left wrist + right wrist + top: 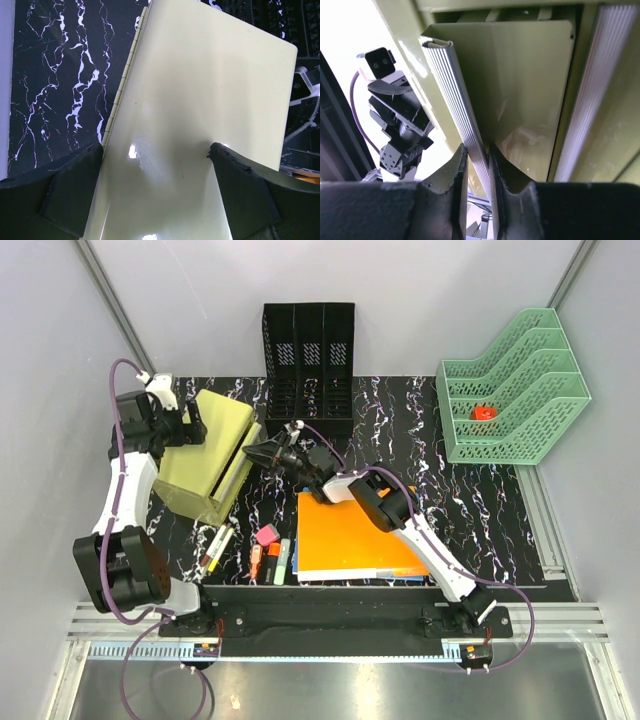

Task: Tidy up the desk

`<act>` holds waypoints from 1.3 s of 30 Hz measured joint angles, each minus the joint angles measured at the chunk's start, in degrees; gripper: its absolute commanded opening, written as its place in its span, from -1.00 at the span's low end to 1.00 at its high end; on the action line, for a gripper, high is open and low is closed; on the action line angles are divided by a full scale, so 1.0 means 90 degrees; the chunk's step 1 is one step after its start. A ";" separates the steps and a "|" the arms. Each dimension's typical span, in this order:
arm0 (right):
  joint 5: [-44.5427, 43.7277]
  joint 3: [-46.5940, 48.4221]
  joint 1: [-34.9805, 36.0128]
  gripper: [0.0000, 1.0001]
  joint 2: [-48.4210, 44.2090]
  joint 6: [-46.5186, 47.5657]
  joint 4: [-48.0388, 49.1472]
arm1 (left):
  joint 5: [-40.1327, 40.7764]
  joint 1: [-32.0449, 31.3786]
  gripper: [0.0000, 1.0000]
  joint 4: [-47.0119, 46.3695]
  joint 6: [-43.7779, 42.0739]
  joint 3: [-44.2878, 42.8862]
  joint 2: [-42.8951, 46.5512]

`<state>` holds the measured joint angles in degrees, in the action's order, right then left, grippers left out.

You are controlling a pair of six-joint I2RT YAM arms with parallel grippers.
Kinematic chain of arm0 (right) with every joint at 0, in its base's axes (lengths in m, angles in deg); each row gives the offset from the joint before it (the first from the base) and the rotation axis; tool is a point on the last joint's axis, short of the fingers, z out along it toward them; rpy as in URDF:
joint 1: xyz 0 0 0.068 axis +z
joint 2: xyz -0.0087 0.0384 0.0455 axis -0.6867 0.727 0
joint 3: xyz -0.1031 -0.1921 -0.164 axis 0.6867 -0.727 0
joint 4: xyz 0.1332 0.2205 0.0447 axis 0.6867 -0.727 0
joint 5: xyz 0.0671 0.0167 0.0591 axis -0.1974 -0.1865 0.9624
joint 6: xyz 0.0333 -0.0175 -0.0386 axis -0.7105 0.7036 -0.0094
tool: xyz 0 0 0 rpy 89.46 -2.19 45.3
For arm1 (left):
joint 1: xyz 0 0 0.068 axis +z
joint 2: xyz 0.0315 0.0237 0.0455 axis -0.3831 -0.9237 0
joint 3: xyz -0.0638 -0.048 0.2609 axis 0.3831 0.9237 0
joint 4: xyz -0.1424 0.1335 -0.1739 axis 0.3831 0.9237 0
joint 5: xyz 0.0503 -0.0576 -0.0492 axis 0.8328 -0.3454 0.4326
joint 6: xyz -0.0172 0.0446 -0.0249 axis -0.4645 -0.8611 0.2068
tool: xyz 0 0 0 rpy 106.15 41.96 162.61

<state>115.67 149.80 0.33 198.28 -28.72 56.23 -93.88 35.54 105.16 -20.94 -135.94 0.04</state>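
On the left of the desk (470, 510) a pale yellow-green drawer cabinet stands at an angle. My left gripper (195, 428) is at its far left edge, jaws wide open. In the left wrist view the fingers (75, 190) straddle the glossy surface (200, 100), the gripper (156, 150) right over it with nothing pinched. My right gripper (255, 452) reaches the cabinet's right edge. In the right wrist view the gripper (477, 150) is shut on a white ribbed handle strip (450, 100) of the cabinet's drawer.
An orange folder (350, 535) lies flat at front centre on a blue one. Pens (215, 548), a pink eraser (266, 535) and highlighters (280, 560) lie beside it. A black mesh file holder (308, 360) stands at the back, a green tiered tray (515, 390) at the right.
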 measured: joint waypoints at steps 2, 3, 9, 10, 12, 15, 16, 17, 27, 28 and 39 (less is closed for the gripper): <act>-0.0024 -0.0466 -0.0029 -0.88 -0.0260 0.0005 0.0066 | 0.0002 -0.0007 0.84 -0.0039 0.0007 -0.0002 -0.0029; -0.0015 -0.0746 -0.0063 -0.89 -0.0430 0.0032 0.0092 | 0.0000 -0.0007 0.84 -0.0066 0.0017 -0.0007 -0.0053; 0.0197 -0.1863 -0.0243 -0.90 -0.1110 0.0194 0.0155 | -0.0044 -0.0036 0.84 -0.0270 0.0168 -0.0107 -0.0272; 0.0219 -0.2045 -0.0270 -0.89 -0.1226 0.0233 0.0153 | -0.0049 -0.0041 0.84 -0.0291 0.0189 -0.0114 -0.0291; 0.0274 -0.2416 -0.0321 -0.89 -0.1464 0.0323 0.0155 | -0.0044 -0.0046 0.84 -0.0308 0.0223 -0.0119 -0.0304; 0.0389 -0.2907 -0.0403 -0.89 -0.1775 0.0469 0.0160 | -0.0039 -0.0046 0.84 -0.0277 0.0228 -0.0146 -0.0316; 0.0415 -0.3077 -0.0435 -0.88 -0.1877 0.0532 0.0172 | -0.0036 -0.0046 0.84 -0.0270 0.0228 -0.0151 -0.0316; 0.0454 -0.3262 -0.0469 -0.83 -0.1984 0.0583 0.0185 | -0.0034 -0.0046 0.84 -0.0267 0.0228 -0.0153 -0.0316; 0.1258 -0.4359 -0.0610 0.44 -0.2603 0.1433 -0.0522 | 0.0007 -0.0061 0.85 -0.0197 0.0245 -0.0185 -0.0304; 0.1362 -0.4464 -0.0614 0.45 -0.2679 0.1588 -0.0770 | 0.0015 -0.0061 0.85 -0.0158 0.0245 -0.0194 -0.0294; 0.1532 -0.4750 -0.0746 0.47 -0.4898 0.4716 -0.5071 | 0.0393 -0.0119 0.90 0.1219 -0.0202 -0.0238 0.0517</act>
<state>129.47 107.05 -6.38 154.20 13.73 10.59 -90.34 34.47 116.14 -22.76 -138.08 4.69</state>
